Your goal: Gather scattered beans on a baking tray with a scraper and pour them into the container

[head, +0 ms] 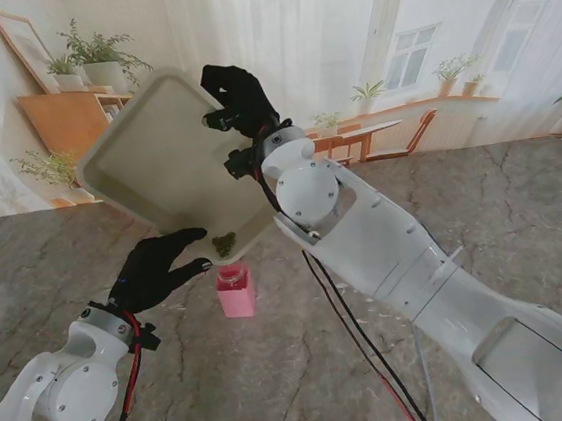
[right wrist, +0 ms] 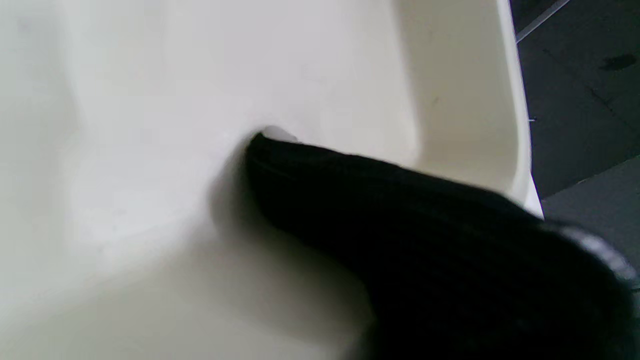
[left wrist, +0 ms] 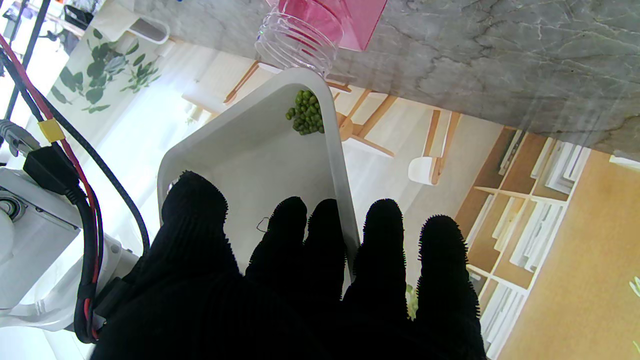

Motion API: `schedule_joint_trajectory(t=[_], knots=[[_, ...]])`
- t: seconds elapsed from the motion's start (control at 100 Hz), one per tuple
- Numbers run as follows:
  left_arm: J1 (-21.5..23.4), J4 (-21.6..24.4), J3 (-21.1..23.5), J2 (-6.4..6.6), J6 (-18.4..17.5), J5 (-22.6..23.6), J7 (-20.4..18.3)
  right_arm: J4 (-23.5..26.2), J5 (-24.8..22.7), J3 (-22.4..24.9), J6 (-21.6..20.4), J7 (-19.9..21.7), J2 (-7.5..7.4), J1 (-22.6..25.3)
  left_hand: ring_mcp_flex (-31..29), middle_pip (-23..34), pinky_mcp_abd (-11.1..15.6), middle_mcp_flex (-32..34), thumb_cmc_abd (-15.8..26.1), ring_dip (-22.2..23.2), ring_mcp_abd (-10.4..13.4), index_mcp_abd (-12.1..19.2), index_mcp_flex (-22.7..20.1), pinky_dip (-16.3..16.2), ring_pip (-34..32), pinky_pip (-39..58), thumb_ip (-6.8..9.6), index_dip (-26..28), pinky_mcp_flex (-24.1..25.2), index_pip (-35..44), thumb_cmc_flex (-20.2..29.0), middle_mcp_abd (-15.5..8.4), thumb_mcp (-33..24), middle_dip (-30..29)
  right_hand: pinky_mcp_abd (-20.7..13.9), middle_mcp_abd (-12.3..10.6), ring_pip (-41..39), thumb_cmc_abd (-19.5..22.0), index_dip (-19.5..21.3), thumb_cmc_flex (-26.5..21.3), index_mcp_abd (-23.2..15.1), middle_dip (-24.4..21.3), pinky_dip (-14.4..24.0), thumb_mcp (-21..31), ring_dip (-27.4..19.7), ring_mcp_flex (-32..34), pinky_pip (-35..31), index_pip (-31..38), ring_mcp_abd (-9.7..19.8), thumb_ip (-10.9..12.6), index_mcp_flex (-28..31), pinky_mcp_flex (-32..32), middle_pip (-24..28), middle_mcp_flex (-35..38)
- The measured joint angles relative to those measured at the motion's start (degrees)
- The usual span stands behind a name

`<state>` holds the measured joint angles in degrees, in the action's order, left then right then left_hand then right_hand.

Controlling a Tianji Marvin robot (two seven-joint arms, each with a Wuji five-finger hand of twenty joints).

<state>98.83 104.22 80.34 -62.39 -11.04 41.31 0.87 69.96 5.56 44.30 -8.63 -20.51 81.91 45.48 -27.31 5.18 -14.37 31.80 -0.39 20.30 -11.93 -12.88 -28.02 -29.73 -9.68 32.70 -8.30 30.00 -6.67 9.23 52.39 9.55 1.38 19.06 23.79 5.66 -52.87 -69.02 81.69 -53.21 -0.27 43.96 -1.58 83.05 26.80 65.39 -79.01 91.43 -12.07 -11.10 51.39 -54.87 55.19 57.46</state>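
Green beans (head: 224,244) pool in the tilted tray (head: 154,153) the robot's right hand grasps.

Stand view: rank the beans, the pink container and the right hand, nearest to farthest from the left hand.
From the left hand:
1. Beans, in the tray's low corner beside the fingertips.
2. Pink container, on the table under that corner.
3. Right hand, gripping the tray's raised far edge.

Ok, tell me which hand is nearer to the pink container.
Left. The left hand is open beside the tray's low edge just beside the pink container; the right hand grips the raised far edge, well above it.
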Motion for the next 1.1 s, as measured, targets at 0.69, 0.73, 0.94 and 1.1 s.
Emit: schedule_joint_trajectory(t=[0.69,0.73,0.94,1.1], knots=[[0.63,0.48,0.25,-0.01,0.06,0.50,0.08,2.53,-1.59,-0.03,-1.99,0.19,-0.92,1.44,-0.04,-0.01,-0.01,0.00,0.00,0.00,-0.37,0.10,0.00,0.00,0.00,0.00,0.00,0.00,0.00,0.00,0.00,-0.62,0.00,0.04,-0.07,-0.20,0.00,-0.01,0.00,0.00,-0.13,0.02,0.61,0.00,0.53,-0.01,0.00,0.00,0.00,0.21,0.01,0.09,0.00,0.06],[0.65,0.50,0.27,-0.01,0.06,0.51,0.08,2.56,-1.71,-0.07,-2.10,0.20,-0.94,1.45,-0.04,-0.01,-0.01,-0.01,0.00,0.00,-0.41,0.10,0.00,0.00,0.00,0.00,0.00,0.00,0.00,0.00,0.00,-0.63,0.00,0.04,-0.07,-0.20,0.00,-0.01,0.00,0.00,-0.14,0.02,0.62,0.00,0.55,-0.01,0.00,0.00,0.00,0.21,0.01,0.09,0.00,0.06],[0.79,0.61,0.37,-0.01,0.06,0.57,0.10,2.69,-1.76,-0.10,-2.42,0.28,-0.98,1.52,-0.05,-0.01,-0.01,-0.01,0.00,0.00,-0.46,0.11,0.00,0.00,0.00,0.00,0.00,0.00,0.00,0.00,0.00,-0.64,0.00,0.04,-0.09,-0.22,0.00,-0.01,0.00,0.00,-0.16,0.04,1.18,0.00,0.81,-0.02,0.00,0.00,0.00,0.23,0.01,0.13,0.00,0.07],[0.95,0.78,0.45,-0.01,0.06,0.82,0.26,3.47,-1.83,0.04,-2.65,0.31,-1.21,1.96,-0.06,-0.01,-0.01,-0.01,0.00,0.00,-0.68,0.11,-0.01,0.00,0.00,0.00,0.00,0.00,-0.01,0.00,0.00,-0.67,0.00,0.04,-0.08,-0.27,0.00,-0.01,0.00,0.00,-0.51,0.06,1.32,0.00,0.82,-0.02,0.00,0.00,0.00,0.24,0.01,0.27,0.00,0.10]])
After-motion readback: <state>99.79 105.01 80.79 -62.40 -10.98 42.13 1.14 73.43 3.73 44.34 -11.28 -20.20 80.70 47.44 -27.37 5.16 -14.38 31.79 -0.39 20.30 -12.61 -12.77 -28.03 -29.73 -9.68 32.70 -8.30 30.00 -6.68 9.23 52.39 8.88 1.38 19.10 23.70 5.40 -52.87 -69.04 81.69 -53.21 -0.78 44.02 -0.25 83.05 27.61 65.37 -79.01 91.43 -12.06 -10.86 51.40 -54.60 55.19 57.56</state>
